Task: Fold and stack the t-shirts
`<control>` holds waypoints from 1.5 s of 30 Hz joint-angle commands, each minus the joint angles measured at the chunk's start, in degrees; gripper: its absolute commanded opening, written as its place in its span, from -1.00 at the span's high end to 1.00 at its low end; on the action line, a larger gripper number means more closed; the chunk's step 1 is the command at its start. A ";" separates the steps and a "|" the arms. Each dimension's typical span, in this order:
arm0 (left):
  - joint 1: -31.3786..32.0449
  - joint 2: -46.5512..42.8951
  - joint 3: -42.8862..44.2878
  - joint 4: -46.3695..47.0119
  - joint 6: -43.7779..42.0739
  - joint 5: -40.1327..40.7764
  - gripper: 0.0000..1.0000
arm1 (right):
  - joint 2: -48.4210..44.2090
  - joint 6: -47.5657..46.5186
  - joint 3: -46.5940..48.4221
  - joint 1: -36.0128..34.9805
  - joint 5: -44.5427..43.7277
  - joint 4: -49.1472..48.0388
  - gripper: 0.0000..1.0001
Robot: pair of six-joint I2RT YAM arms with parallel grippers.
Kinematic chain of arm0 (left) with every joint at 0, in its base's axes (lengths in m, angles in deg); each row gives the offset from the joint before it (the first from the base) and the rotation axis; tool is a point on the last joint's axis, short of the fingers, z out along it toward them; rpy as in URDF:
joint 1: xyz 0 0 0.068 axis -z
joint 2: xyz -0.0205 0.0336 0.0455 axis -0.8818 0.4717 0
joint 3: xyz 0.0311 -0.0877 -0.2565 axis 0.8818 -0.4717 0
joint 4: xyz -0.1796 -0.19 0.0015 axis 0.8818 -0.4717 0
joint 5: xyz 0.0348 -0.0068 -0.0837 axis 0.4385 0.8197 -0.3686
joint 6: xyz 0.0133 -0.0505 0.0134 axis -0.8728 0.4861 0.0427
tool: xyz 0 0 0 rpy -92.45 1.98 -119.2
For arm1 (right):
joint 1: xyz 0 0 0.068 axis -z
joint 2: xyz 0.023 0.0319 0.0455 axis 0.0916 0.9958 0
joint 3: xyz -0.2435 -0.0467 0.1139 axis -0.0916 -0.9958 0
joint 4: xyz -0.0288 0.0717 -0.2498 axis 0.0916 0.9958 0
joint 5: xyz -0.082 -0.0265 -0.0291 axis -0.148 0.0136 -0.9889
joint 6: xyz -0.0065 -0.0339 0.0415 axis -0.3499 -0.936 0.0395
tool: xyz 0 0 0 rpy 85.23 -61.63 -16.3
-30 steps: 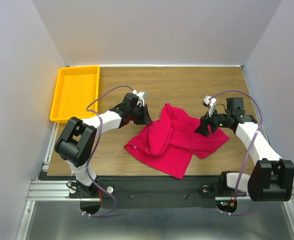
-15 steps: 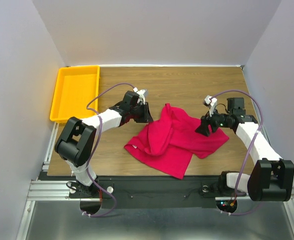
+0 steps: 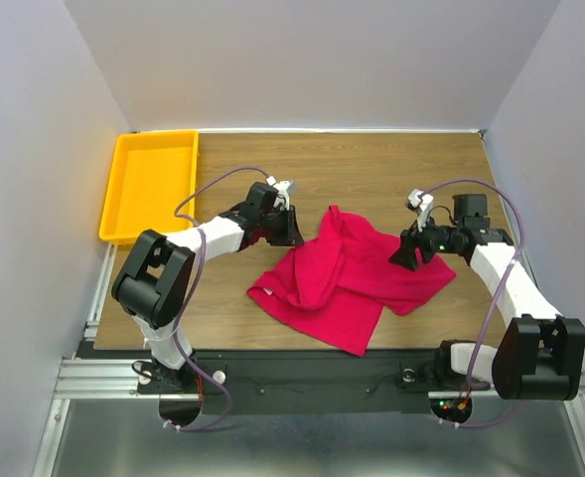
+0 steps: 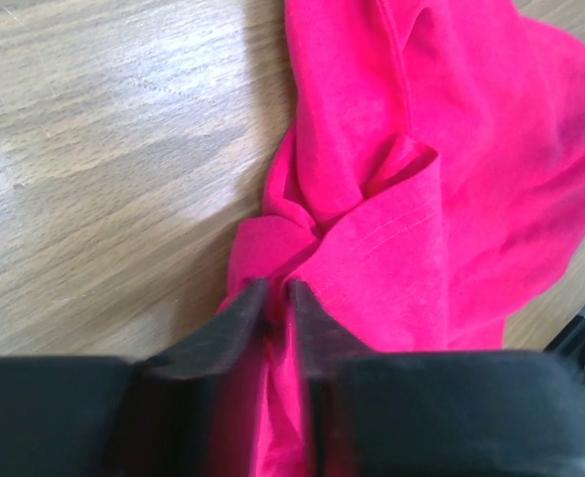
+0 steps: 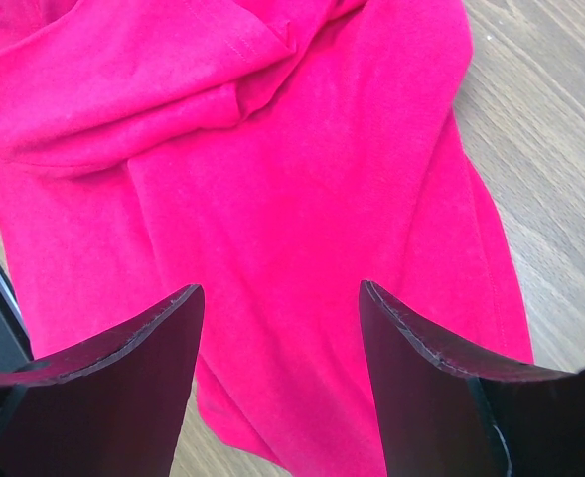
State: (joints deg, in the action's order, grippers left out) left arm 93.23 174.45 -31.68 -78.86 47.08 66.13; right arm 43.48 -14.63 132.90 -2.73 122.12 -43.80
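Observation:
The crimson-red t-shirt (image 3: 352, 273) lies crumpled on the wooden table (image 3: 371, 169), partly folded over itself. My left gripper (image 3: 294, 235) is at the shirt's upper left edge. In the left wrist view its fingers (image 4: 242, 318) stand a narrow slit apart, and a bunched fold of the t-shirt (image 4: 451, 149) fills the slit at the left gripper (image 4: 279, 290). My right gripper (image 3: 403, 258) is at the shirt's right side. It hangs open over the t-shirt (image 5: 302, 179), with flat cloth below the right gripper (image 5: 280, 293) and nothing pinched.
A yellow plastic tray (image 3: 113, 194) stands at the table's back left corner. White walls close in the table on three sides. Bare wood shows behind the shirt and to its left.
The left gripper's jaws have eased apart a little and the left arm has shifted slightly. The shirt and the right arm have not visibly moved.

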 commanded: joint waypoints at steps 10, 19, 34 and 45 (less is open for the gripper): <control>-0.35 -6.23 2.01 0.16 -3.66 1.19 1.00 | -0.13 2.68 1.59 2.66 -8.66 -1.75 -0.40; -0.61 -18.88 -0.27 0.07 -7.18 8.13 1.00 | -0.04 -0.74 4.58 7.67 -19.40 4.65 -0.43; -9.05 -26.36 2.54 1.48 -10.17 10.78 1.00 | 7.61 -28.50 7.67 1.36 0.46 28.47 -0.43; -12.56 -31.81 5.00 -1.32 -15.00 14.73 1.00 | 8.04 -11.57 7.57 -2.79 -17.20 9.00 -0.41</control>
State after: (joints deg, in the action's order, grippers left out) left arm 81.95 146.70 -30.41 -81.00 35.01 78.55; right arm 51.83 -35.11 139.54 -6.55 112.94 -23.64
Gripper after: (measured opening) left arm 0.033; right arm 0.707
